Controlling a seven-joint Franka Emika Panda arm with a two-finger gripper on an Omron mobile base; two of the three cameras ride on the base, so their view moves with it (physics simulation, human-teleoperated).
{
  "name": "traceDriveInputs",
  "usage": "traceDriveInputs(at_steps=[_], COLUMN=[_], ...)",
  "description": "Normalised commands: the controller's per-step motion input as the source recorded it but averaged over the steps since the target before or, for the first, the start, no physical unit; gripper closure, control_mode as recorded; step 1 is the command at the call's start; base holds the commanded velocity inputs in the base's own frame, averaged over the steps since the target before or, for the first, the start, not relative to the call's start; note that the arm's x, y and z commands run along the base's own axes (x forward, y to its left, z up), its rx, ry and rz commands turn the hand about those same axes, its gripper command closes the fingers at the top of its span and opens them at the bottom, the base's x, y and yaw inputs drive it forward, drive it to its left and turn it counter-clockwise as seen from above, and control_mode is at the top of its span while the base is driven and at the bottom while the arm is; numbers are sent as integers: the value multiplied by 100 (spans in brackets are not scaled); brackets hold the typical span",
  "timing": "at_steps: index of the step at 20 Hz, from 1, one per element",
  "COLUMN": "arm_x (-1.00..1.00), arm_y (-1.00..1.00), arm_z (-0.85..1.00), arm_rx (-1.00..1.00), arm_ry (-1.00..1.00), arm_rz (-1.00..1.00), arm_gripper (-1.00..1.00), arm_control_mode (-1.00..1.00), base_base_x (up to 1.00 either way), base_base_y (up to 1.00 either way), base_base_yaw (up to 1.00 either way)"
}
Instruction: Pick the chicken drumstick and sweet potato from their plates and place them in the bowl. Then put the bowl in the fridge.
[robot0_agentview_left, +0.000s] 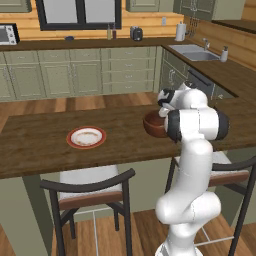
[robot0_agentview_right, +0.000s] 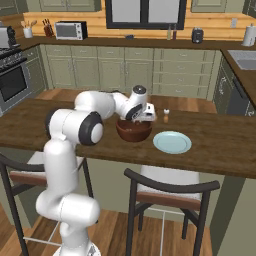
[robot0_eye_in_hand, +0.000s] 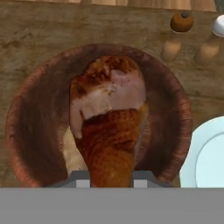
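Observation:
In the hand view my gripper is shut on the thin end of the golden-brown chicken drumstick. Its fat end hangs inside the dark reddish-brown bowl. A pale tan patch shows under it; I cannot tell whether that is the sweet potato. The bowl stands on the wooden counter with my gripper right over it. The pale teal plate lies bare just right of the bowl. The white plate with the red-orange rim lies bare further left along the counter. The fridge is out of view.
Two small shakers stand on the counter just beyond the bowl. Dark chairs are tucked under the counter's near edge. Green cabinets line the back wall, and a sink sits at the far right.

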Motion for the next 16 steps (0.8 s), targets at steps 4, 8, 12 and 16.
traceDriveInputs(at_steps=[4,8,12,16], arm_x=[30,37,26,17], arm_y=[-6,0,0,0], arm_z=[-29,-22,-25,-29], arm_rx=[0,0,0,0], arm_ry=[3,3,7,14], arm_rz=[10,8,8,6], arm_gripper=[100,100,100,100], arm_control_mode=[-100,-100,-100,-100], base_base_x=[0,0,0,0], base_base_y=[0,0,0,0], base_base_yaw=[0,0,0,0])
